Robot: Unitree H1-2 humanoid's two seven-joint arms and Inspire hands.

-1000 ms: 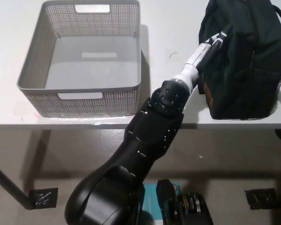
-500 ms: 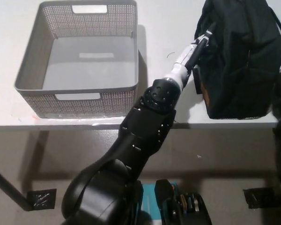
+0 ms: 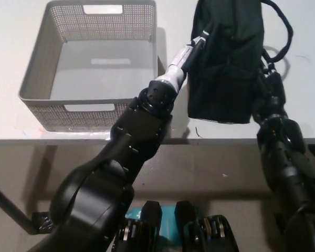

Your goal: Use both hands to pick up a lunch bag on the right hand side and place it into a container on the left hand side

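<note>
We press the black bag [image 3: 226,63] between our two hands. The left hand [image 3: 191,47] lies flat against the bag's near side, with its white edge showing; its fingers lie against the outside of the fabric. The right hand [image 3: 268,86] sits against the opposite side, dark on dark, and its fingers are impossible to make out. The bag hangs between the hands with its lower edge just over the bench [image 3: 173,131]; we judge it lifted, or close to it, though the shadow beneath does not settle that.

The grey basket [image 3: 89,113] stands beyond the left hand, away from the bag, and is bare inside.

What could go wrong from here: the hold looks like a squeeze from both sides and not a grasp on a handle, so the soft bag could sag and slide down if either hand eases off or the two travel at different speeds. The strap [image 3: 283,37] looping loose above the right hand could snag on that arm. Carried too low, the bag's bottom could catch the basket's near wall and shove it along the bench.

We can read no brand, label or writing on the bag or the basket.
</note>
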